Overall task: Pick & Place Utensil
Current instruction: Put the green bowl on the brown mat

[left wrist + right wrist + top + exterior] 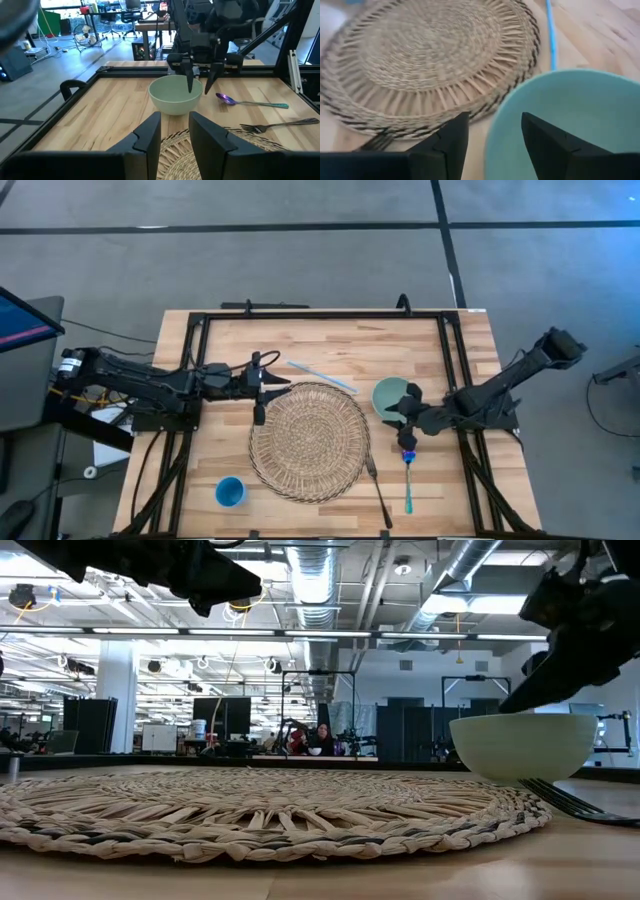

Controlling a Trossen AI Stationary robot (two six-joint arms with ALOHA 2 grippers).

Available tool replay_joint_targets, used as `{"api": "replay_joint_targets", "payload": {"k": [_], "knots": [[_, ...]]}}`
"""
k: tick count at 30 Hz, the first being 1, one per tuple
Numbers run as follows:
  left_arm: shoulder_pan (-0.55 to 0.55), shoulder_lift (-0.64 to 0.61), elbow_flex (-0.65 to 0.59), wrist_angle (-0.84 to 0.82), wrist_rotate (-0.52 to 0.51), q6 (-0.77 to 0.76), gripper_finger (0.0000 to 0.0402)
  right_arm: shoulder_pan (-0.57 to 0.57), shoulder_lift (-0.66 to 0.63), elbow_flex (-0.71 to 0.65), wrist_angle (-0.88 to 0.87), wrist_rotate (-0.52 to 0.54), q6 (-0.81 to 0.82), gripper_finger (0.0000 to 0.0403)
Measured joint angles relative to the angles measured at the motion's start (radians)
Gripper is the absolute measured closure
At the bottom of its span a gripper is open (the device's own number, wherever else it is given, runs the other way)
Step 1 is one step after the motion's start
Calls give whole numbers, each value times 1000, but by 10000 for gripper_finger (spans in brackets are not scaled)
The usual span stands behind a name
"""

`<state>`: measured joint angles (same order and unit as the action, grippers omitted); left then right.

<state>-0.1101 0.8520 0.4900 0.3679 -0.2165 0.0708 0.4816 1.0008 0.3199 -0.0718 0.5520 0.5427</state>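
Observation:
A spoon (408,477) with a purple bowl and a teal handle lies flat on the wood right of the woven placemat (310,440); it shows too in the left wrist view as the spoon (250,103). A dark fork (378,485) lies beside it, its tines at the placemat's edge. A pale green bowl (386,394) stands on its base between them and the far edge. My right gripper (405,420) hangs open just above the bowl's rim (520,95), near the spoon's head. My left gripper (260,398) is open at the placemat's left edge.
A small blue cup (230,492) stands near the table's near-left corner. A light blue stick (322,376) lies on the wood beyond the placemat. A black frame (320,313) runs round the table. Bare wood lies left of the placemat and at the near edge.

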Motion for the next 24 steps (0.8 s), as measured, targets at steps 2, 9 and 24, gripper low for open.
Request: {"api": "replay_joint_targets", "payload": {"k": [2,9,24], "knots": [[0,0,0,0,0,0,300,0,20,0,-14,7,17,227],[0,0,0,6,0,0,300,0,102,0,-24,-6,19,265],[-1,0,0,8,1,0,300,-22,138,92,78,-39,16,386]]}}
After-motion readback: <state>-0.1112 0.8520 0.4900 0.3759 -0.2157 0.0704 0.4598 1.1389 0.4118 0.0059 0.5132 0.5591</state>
